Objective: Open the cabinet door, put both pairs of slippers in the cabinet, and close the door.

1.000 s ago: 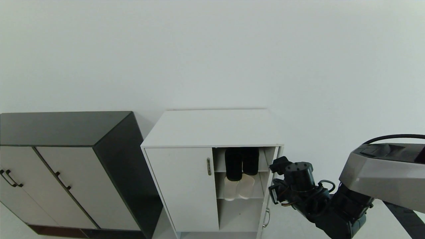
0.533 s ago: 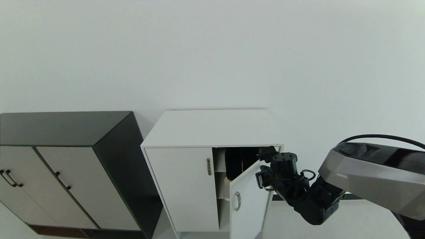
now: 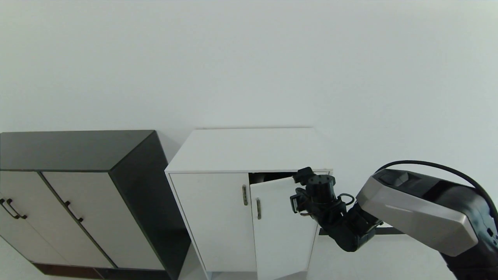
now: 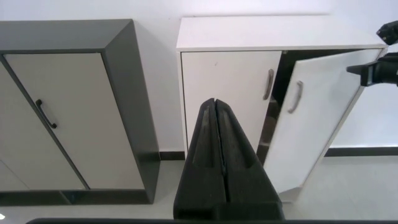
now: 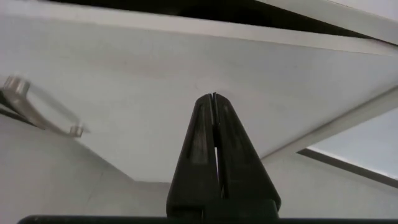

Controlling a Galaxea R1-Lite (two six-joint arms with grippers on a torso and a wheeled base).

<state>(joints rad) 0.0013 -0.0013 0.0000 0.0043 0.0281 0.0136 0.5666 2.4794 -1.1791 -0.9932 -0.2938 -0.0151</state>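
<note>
— On the left, well back from the white cabinet (image 3: pixel 249 149): left tool (image 4: pixel 214 102), pinched together, out of reach?

— Yes. Centre: door (image 3: pixel 284 221) ajar, handle (image 3: pixel 258 209) edge nearly home, dark gap along the top.

— And right?

— Right tool (image 5: pixel 214 98), also pinched together, seemingly against the door's outer face near the hinge side. Nearer by far; likely just a push inward.

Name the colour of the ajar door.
White door, with a silver handle; clearest in the left wrist view.

No writing, labels, numbers or signs can be read anywhere.
</note>
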